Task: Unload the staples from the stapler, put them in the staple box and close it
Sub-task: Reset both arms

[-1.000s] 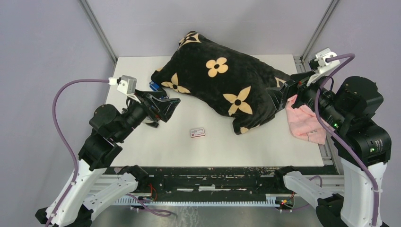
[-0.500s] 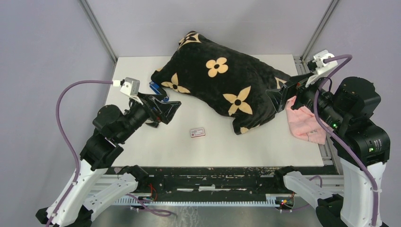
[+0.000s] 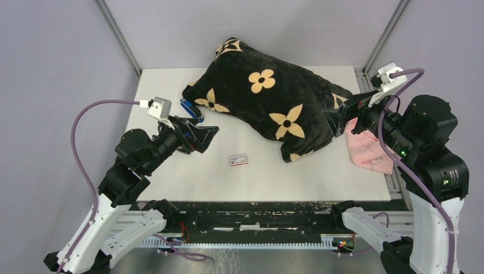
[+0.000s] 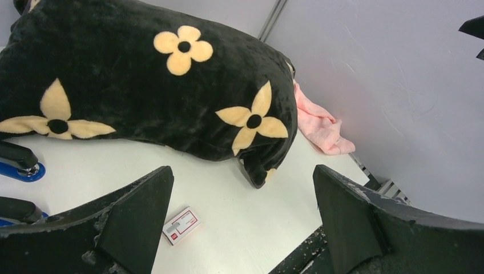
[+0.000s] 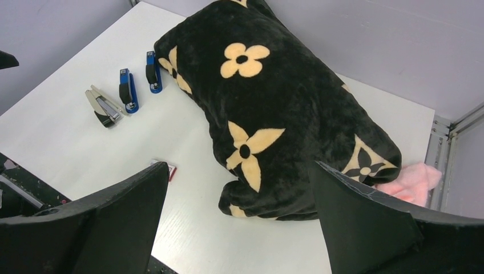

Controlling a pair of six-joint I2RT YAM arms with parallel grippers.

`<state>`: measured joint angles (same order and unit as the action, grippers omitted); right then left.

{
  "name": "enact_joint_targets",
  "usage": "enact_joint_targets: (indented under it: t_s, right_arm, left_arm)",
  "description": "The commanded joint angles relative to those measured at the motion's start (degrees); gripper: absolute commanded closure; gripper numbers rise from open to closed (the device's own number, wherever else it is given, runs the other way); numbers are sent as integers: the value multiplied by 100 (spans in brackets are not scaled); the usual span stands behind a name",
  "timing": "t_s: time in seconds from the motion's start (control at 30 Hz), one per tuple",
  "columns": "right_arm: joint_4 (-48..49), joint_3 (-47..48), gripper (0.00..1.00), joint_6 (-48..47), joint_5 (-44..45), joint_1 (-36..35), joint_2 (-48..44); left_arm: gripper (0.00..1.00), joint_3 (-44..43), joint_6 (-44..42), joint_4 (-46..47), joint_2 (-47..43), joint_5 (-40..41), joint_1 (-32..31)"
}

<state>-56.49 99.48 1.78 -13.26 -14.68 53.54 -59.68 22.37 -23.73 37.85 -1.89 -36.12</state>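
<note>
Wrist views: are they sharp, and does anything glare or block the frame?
Left wrist: sharp, evenly lit, no glare; the open left claw blocks both bottom corners, a blue stapler is cropped at the left edge. Right wrist: equally sharp, glare-free; the open right claw covers the bottom corners.
</note>
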Motion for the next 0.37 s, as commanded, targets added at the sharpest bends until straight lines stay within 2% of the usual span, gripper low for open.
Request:
enact_joint_targets:
  t_s: [0.0, 0.33]
  right_arm:
    - [217, -24, 0, 140, -2, 68, -80]
    - [227, -43, 0, 195, -88, 89, -56]
  left_arm:
    - [1, 8, -207, 176, -89, -66, -1]
    - [1, 42, -202, 105, -193, -66, -1]
